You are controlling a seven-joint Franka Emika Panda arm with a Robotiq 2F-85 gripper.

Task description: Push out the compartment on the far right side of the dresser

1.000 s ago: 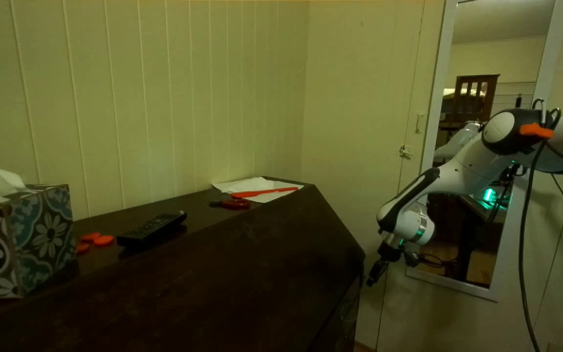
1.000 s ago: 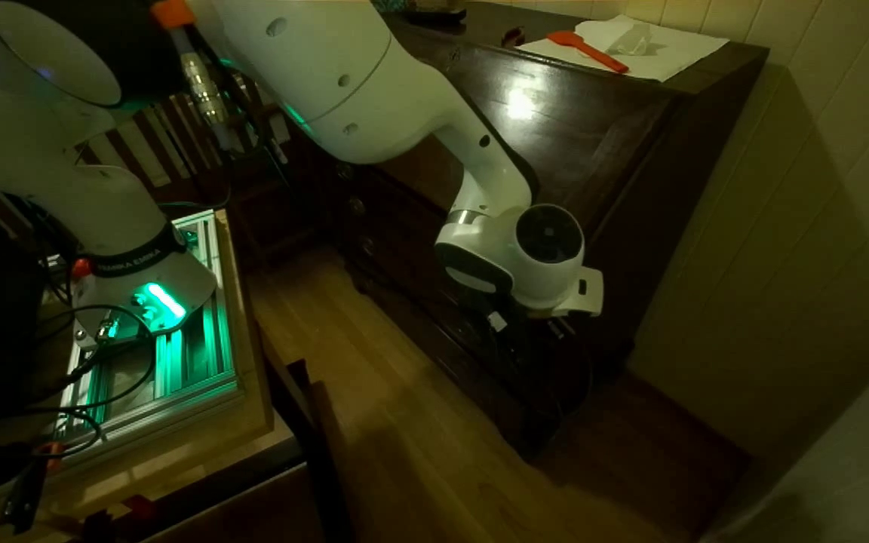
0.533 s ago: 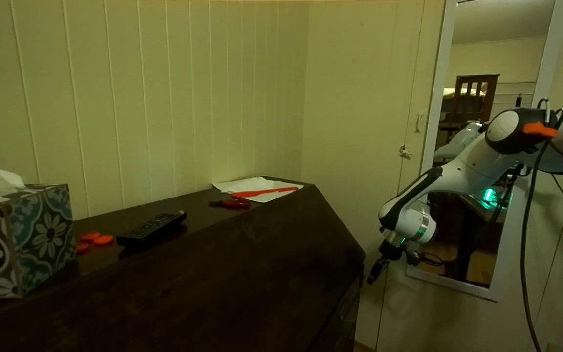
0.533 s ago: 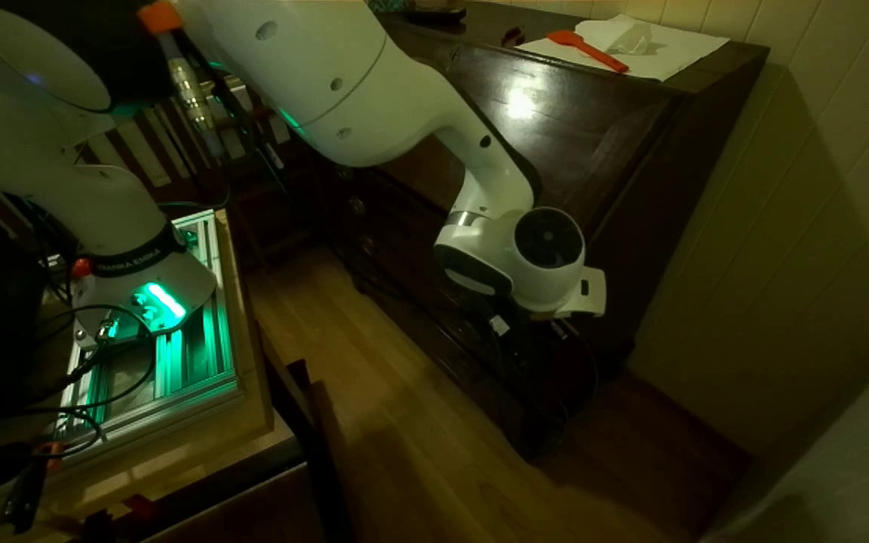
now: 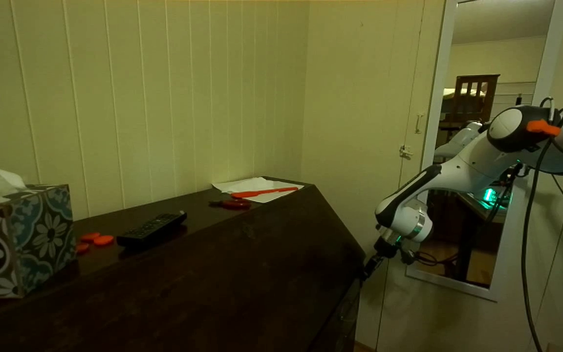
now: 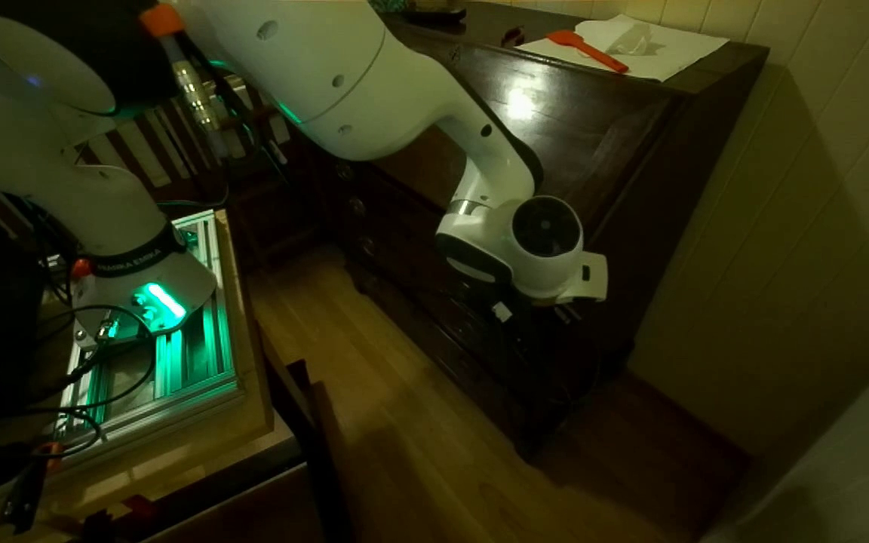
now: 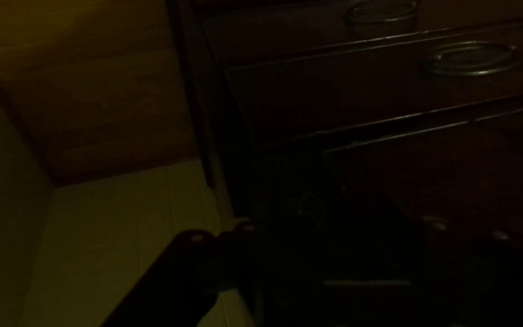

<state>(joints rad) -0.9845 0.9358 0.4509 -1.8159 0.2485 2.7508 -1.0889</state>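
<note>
Wrist view is dim, but the gripper (image 7: 339, 227) looks partly open by what seems the compartment (image 7: 291, 190), narrow and dark at the end of the dresser (image 5: 223, 274); contact is unclear. Best align squarely, close evenly, draw straight out.

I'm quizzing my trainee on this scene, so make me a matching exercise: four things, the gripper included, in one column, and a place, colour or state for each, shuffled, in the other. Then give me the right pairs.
Things:
1. gripper
2. remote control
3. red utensil
4. tissue box

Places, colours and states:
A. lying on white paper
B. covered in a floral pattern
C. at the front of the dresser
D. black, lying on the dresser's top

Right pairs: 1-C, 2-D, 3-A, 4-B.
</note>
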